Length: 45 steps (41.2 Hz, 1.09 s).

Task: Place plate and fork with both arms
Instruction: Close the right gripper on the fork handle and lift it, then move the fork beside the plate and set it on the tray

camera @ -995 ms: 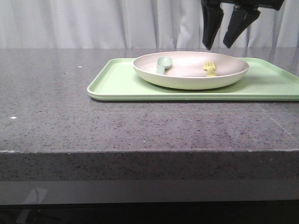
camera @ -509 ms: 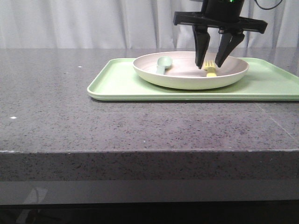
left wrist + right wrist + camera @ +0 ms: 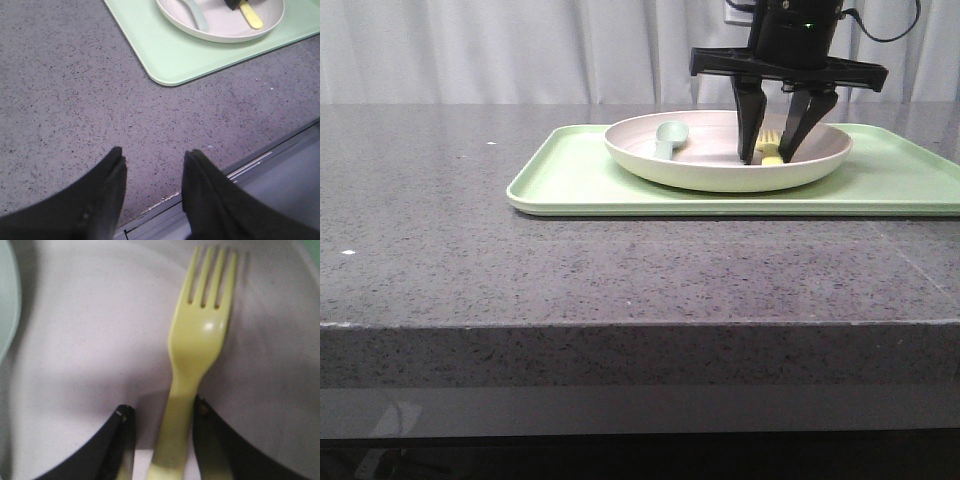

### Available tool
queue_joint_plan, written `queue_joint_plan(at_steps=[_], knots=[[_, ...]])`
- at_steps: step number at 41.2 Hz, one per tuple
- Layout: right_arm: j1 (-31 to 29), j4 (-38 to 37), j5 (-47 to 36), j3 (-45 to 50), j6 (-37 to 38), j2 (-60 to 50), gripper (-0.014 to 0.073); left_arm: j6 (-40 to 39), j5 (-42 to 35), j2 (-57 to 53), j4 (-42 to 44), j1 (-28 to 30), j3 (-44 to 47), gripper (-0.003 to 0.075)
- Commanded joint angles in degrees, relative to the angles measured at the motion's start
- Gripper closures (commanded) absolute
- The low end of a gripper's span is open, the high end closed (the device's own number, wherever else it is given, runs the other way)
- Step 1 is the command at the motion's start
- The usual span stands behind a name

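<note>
The pale pinkish-cream plate [image 3: 720, 175] sits on a light-green tray [image 3: 580, 180] at the back right. The yellow fork [image 3: 772, 155] lies in the plate's right half. My right gripper [image 3: 767, 159] is open and reaches down into the plate, one finger on each side of the fork's handle. In the right wrist view the fork [image 3: 200, 340] runs between the fingers of the gripper [image 3: 162, 406]; the right one touches the handle and the other stands apart. My left gripper [image 3: 153, 157] is open and empty over bare table near the front edge. It is out of the front view.
A grey-green spoon [image 3: 670, 135] lies in the plate's left half, also seen in the left wrist view [image 3: 197, 15]. The tray [image 3: 165, 55] reaches the right edge of the front view. The grey speckled table drops off at its front edge [image 3: 640, 322].
My right gripper has come down from above the plate into it, and its fingers now stand around the fork's handle. The plate, fork and spoon have not moved.
</note>
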Motion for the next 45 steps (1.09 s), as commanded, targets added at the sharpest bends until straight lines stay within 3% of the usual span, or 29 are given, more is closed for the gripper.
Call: queue_joint_plan(at_steps=[1, 8, 13, 30, 45], knots=[[-0.3, -1.2, 1.4, -1.7, 0.1, -3.1, 0.0368, 0.0, -3.5, -0.2, -0.7, 0.1, -1.5, 0.0438], [-0.3, -1.2, 1.4, -1.7, 0.1, -3.1, 0.0494, 0.0, -3.5, -0.2, -0.7, 0.1, -1.5, 0.0438], [-0.3, -1.2, 1.6, -1.7, 0.1, -3.1, 0.0536, 0.0, -3.5, -0.2, -0.7, 0.1, -1.5, 0.0438], [-0.8, -1.2, 3.3, -1.7, -0.6, -6.4, 0.0537, 0.0, -3.5, -0.2, -0.7, 0.1, -1.5, 0.0438], [-7.0, -1.2, 6.0, -1.2, -5.6, -11.3, 0.0537, 0.0, -3.5, -0.2, -0.7, 0.1, -1.5, 0.0438]])
